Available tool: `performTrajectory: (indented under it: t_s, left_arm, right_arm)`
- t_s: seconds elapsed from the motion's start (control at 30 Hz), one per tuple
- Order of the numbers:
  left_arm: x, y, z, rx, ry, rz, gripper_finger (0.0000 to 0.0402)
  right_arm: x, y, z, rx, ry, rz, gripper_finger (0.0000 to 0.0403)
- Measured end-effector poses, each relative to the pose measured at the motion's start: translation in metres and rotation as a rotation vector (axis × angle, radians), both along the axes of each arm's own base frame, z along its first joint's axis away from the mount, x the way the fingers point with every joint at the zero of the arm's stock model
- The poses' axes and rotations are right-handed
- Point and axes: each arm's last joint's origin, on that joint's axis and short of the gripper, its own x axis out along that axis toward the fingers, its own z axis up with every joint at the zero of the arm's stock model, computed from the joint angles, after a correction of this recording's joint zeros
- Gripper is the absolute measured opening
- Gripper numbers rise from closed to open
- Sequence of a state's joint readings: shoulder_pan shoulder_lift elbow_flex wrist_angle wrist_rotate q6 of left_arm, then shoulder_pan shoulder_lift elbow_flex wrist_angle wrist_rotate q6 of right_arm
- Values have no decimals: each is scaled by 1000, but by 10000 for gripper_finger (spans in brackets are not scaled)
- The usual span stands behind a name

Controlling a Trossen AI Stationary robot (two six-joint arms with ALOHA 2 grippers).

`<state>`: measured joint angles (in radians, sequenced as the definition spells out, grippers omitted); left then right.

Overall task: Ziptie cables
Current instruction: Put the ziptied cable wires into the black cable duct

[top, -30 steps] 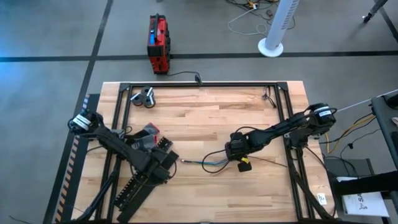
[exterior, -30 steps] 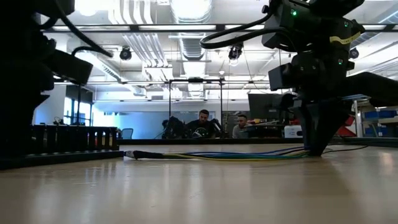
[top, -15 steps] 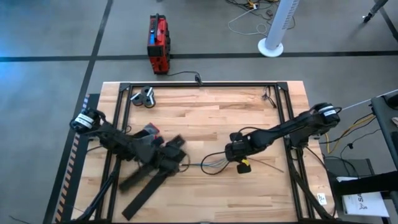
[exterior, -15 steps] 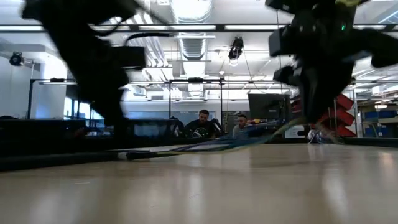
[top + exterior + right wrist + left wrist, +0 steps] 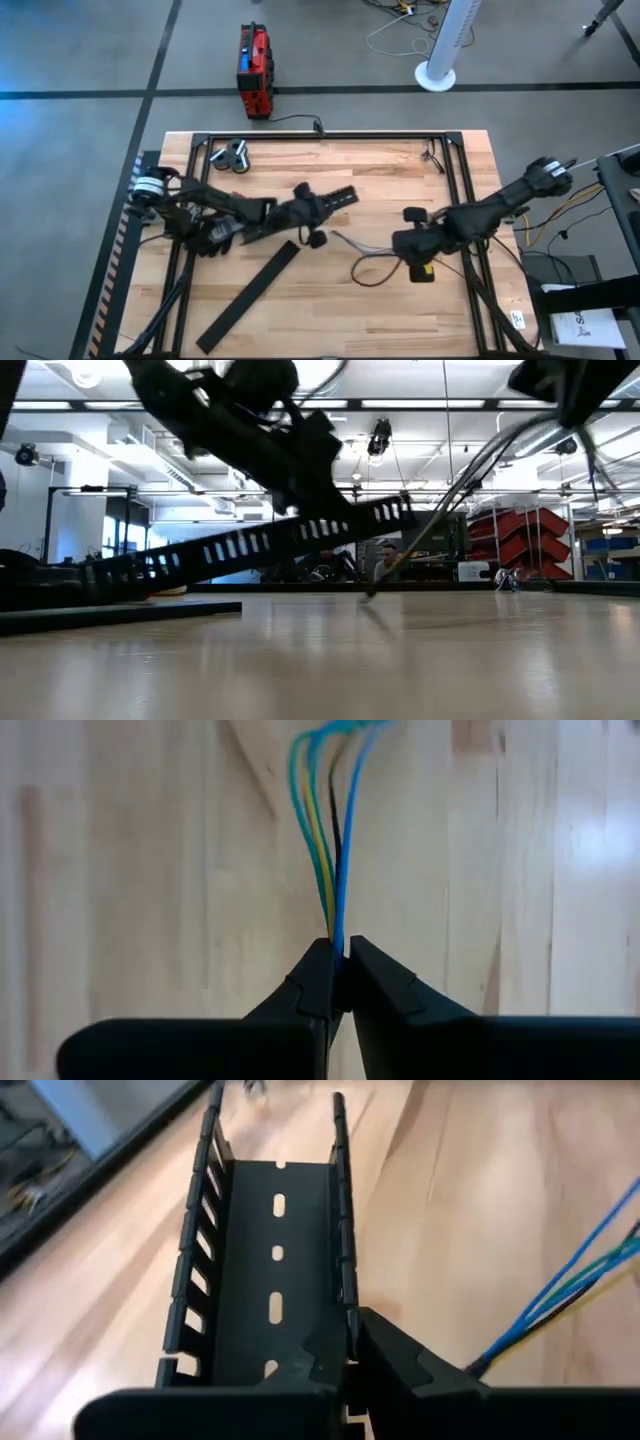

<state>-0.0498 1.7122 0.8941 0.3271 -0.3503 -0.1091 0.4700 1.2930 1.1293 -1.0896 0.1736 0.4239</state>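
Two grippers are engaged. The right gripper (image 5: 340, 955) is clamped narrow on the cables (image 5: 330, 850), which leave its fingertips as a tight fan of blue, green, yellow and dark strands. In the high view this gripper (image 5: 410, 243) sits at about 4 o'clock of the table (image 5: 400, 170), with the cables (image 5: 365, 262) trailing toward the centre, lifted partly off the wood.

The left gripper (image 5: 350, 1365) is closed on one side wall of the black comb-toothed duct (image 5: 270, 1260) and holds it tilted above the table near centre (image 5: 325, 200). The duct's flat lid (image 5: 250, 295) lies loose at 7 o'clock. A red box (image 5: 254, 70) stands on the floor beyond 12 o'clock.

Judged risks: the strands are thin and floppy, so one could slip from the pinch and splay out. The duct is gripped by a single wall and could twist or drop onto the cables.
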Motion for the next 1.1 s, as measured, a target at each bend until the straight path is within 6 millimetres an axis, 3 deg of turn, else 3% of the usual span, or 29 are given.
performTrajectory:
  t_s: [0.23,0.43,0.53,0.7,0.9,1.1]
  left_arm:
    - [54,15,-23,14,13,-105,1]
    - [112,14,-33,90,19,-146,4]
    - [129,14,-30,106,75,-158,21]
    - [139,14,-24,89,155,-182,79]
    - [141,14,-7,74,101,-167,149]
    - [149,14,16,3,20,-123,191]
  right_arm:
    - [-19,14,21,2,-117,58,8]
    - [-23,21,18,10,-97,67,8]
    - [-26,23,16,22,-55,64,8]
    - [-31,27,12,6,-17,68,8]
    - [-32,29,10,2,-12,76,8]
    - [-32,29,10,-4,-16,76,8]
